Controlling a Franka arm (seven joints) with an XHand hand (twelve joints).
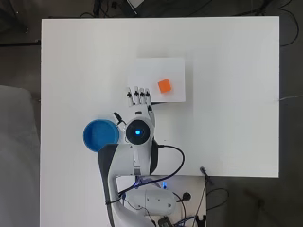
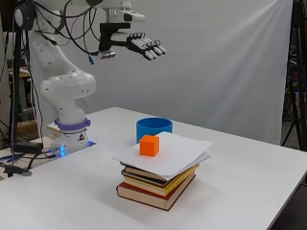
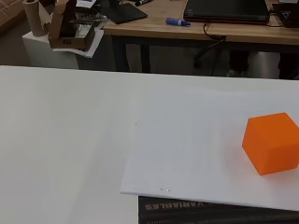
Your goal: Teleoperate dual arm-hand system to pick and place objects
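The hand [image 2: 144, 46] hangs high above the bench [image 2: 249, 191], fingers straight and holding nothing. The orange cube [image 2: 149, 145] sits well below it on paper [image 2: 184, 148] covering stacked books [image 2: 156, 184].

orange cube [image 2: 149, 145], blue bowl [image 2: 154, 129], white paper [image 2: 184, 149]

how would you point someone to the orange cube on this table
Find the stack of books in the middle of the white table. A white sheet of paper covers it, and the orange cube sits on that sheet, the only orange thing there.
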